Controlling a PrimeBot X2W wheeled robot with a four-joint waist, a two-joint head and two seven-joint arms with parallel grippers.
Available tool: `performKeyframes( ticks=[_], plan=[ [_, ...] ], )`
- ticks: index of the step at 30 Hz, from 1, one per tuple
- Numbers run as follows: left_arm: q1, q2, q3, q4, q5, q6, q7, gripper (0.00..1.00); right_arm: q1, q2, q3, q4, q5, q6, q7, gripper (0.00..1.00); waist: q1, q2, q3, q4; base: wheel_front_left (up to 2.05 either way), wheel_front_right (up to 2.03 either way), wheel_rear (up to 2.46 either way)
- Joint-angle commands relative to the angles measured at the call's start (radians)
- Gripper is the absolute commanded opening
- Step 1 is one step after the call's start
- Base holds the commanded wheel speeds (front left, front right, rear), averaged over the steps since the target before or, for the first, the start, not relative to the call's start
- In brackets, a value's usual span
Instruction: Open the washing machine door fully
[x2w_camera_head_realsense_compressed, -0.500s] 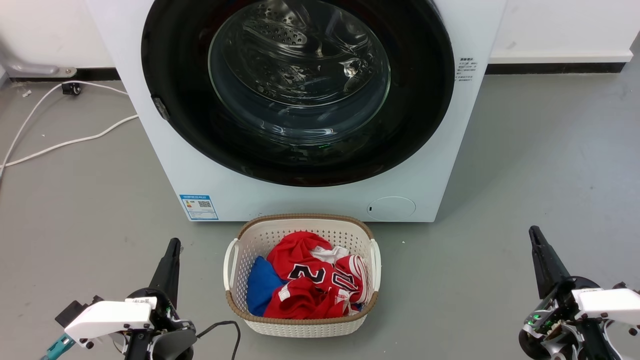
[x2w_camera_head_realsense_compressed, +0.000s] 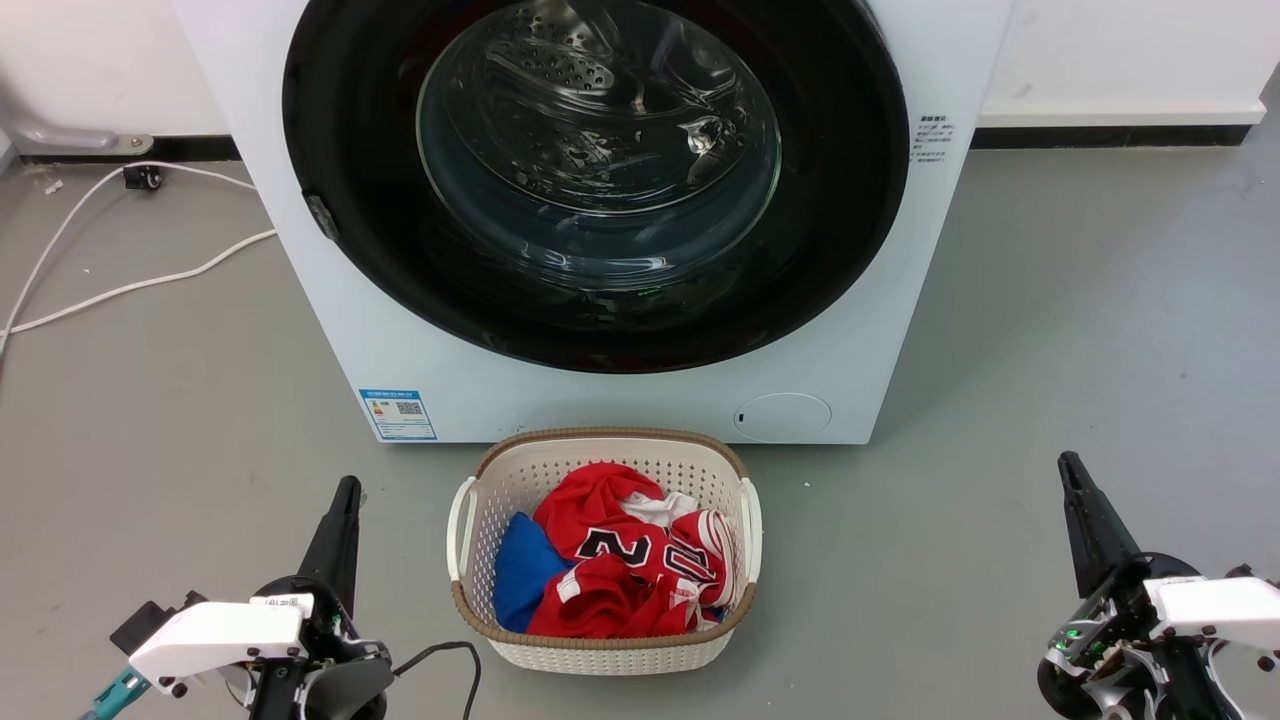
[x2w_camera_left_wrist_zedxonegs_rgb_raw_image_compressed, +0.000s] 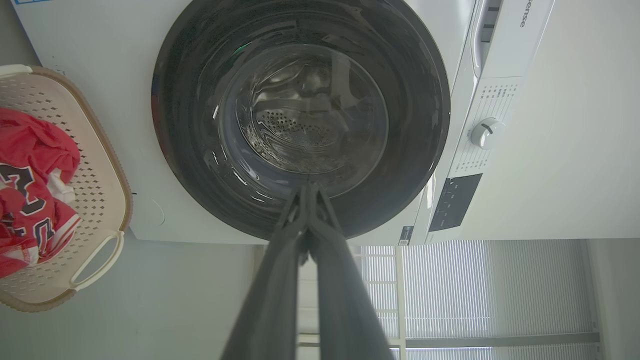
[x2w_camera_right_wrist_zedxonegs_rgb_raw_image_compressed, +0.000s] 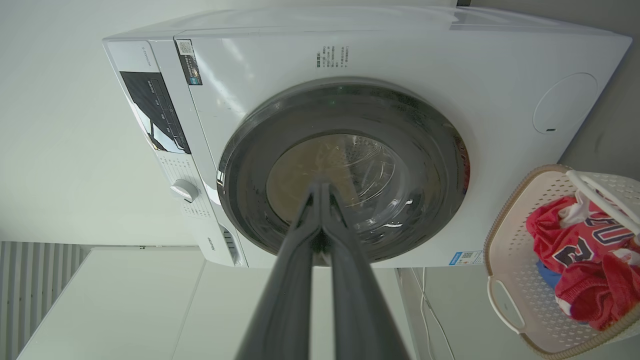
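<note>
Grey matte floor (x2w_camera_head_realsense_compressed: 1080, 300), white boxy washing machine (x2w_camera_head_realsense_compressed: 330, 330), front closed.
Head view: the washing machine door (x2w_camera_head_realsense_compressed: 840, 240), a glossy black disc around bulging clear glass, lies flush with the front; a perforated plastic basket (x2w_camera_head_realsense_compressed: 600, 655) of red cloth (x2w_camera_head_realsense_compressed: 600, 590) sits between the left gripper (x2w_camera_head_realsense_compressed: 347, 490) and right gripper (x2w_camera_head_realsense_compressed: 1068, 466). Left wrist view: slim dark fingers (x2w_camera_left_wrist_zedxonegs_rgb_raw_image_compressed: 280, 280) pressed together. Right wrist view: tips likewise touching.

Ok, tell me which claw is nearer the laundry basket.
Left. The left claw sits just beyond the left side of the laundry basket; the right claw is much farther off on its right side.
</note>
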Motion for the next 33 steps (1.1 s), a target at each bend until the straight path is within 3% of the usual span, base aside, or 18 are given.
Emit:
performKeyframes(
  ticks=[1, 2, 3, 19, 25, 26, 33],
  plan=[
    [-0.008, -0.002, 0.004, 0.001, 0.004, -0.003, 0.003, 0.00, -0.012, 0.004, -0.001, 0.001, -0.006, 0.003, 0.003, 0.00, 0.0000, -0.0001, 0.000, 0.000, 0.00, 0.00, 0.00],
    [-0.008, -0.002, 0.004, 0.001, 0.004, -0.003, 0.003, 0.00, -0.012, 0.004, -0.001, 0.001, -0.006, 0.003, 0.003, 0.00, 0.0000, -0.0001, 0.000, 0.000, 0.00, 0.00, 0.00],
    [0.001, 0.000, -0.001, 0.003, 0.000, 0.000, -0.001, 1.00, 0.002, 0.000, 0.000, 0.002, 0.000, 0.000, 0.000, 1.00, 0.0000, -0.0001, 0.000, 0.000, 0.00, 0.00, 0.00],
    [-0.004, -0.002, -0.084, -0.024, 0.046, 0.001, -0.071, 1.00, 0.030, -0.019, 0.048, -0.033, -0.079, 0.000, -0.066, 1.00, 0.0000, -0.0001, 0.003, -0.001, 0.00, 0.00, 0.00],
    [-0.008, -0.002, -0.106, -0.047, 0.153, 0.000, -0.097, 1.00, 0.031, -0.035, 0.066, -0.043, -0.170, 0.000, -0.096, 1.00, 0.0000, -0.0001, 0.003, 0.000, 0.00, 0.00, 0.00],
    [-0.012, -0.002, -0.125, -0.046, 0.219, 0.000, -0.110, 1.00, 0.032, -0.040, 0.068, -0.050, -0.234, 0.000, -0.109, 1.00, 0.0000, -0.0001, 0.003, 0.000, 0.00, 0.00, 0.00],
    [-0.022, -0.002, -0.146, -0.045, 0.380, 0.000, -0.138, 1.00, 0.037, -0.039, 0.073, -0.061, -0.399, 0.001, -0.137, 1.00, 0.0000, -0.0001, 0.004, 0.001, 0.00, 0.00, 0.00]
  ],
)
